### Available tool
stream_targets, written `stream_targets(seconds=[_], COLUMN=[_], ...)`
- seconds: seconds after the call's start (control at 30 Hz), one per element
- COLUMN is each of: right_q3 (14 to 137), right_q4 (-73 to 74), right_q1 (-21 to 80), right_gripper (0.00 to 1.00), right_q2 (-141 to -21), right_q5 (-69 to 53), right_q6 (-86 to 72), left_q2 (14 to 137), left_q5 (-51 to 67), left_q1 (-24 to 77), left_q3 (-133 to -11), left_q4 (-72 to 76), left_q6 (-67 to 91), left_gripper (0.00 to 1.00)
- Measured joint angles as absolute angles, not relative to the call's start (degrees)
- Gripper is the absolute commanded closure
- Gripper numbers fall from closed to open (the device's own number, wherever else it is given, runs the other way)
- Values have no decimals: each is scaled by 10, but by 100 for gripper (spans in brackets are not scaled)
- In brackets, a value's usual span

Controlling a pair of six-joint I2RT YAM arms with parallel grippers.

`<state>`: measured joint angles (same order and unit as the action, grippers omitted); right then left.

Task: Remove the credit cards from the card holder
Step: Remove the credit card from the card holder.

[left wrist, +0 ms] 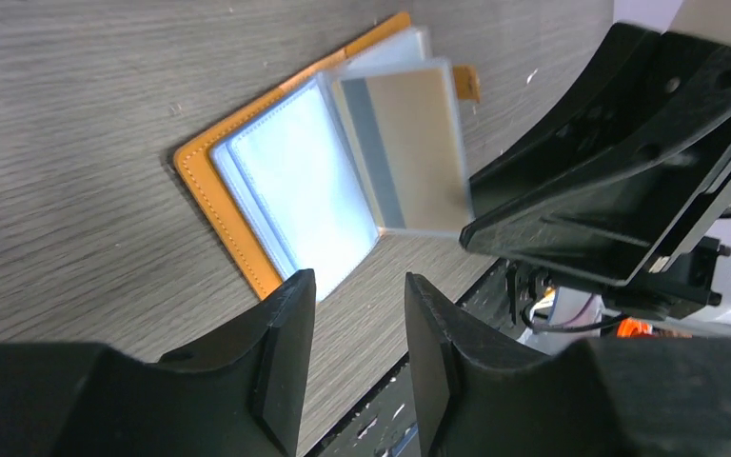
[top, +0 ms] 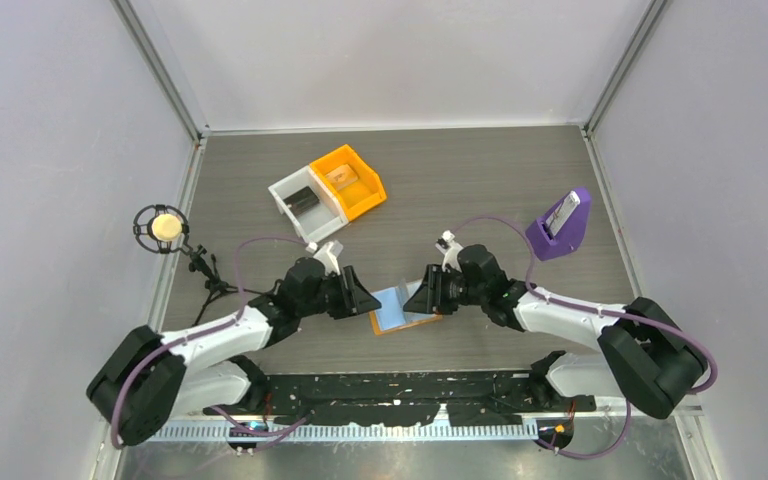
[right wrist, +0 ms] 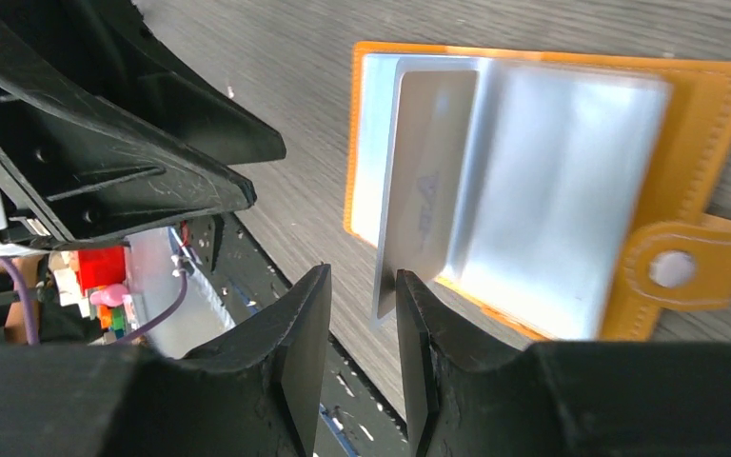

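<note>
The card holder (top: 388,312) lies open on the table between my two grippers, orange cover down, light blue pocket panels up. It shows in the left wrist view (left wrist: 211,190) and the right wrist view (right wrist: 714,105). A grey card with a dark stripe (left wrist: 409,143) sits inside a clear pocket page that tilts up off the holder. Its free corner (right wrist: 428,190) rests against the inner face of one finger of my right gripper (right wrist: 364,281), whose jaws stand apart. My left gripper (left wrist: 359,286) is open and empty, at the holder's left edge.
An orange bin (top: 350,180) and a white bin (top: 305,205) stand side by side at the back centre, each with something small inside. A purple wedge stand (top: 560,225) holding a card stands at the right. A small tripod with a round head (top: 163,228) stands at the left edge.
</note>
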<state>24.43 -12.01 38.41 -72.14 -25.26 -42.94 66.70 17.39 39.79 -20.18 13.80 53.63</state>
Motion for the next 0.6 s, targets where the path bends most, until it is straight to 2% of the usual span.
stream_targets(seconds=[0.27,0.6], right_q3=[275,298], right_q4=[-118,-89], right_q1=[416,416], right_gripper=[57,59], right_q2=[-728,-735], right_q5=[-256,-250], right_q6=[-437,-416], left_q2=[554,617], left_q5=[102,117], left_q1=[398,398], left_q3=[-202,-202], left_q4=[51,63], left_q6=[536,536], left_gripper=[58,75])
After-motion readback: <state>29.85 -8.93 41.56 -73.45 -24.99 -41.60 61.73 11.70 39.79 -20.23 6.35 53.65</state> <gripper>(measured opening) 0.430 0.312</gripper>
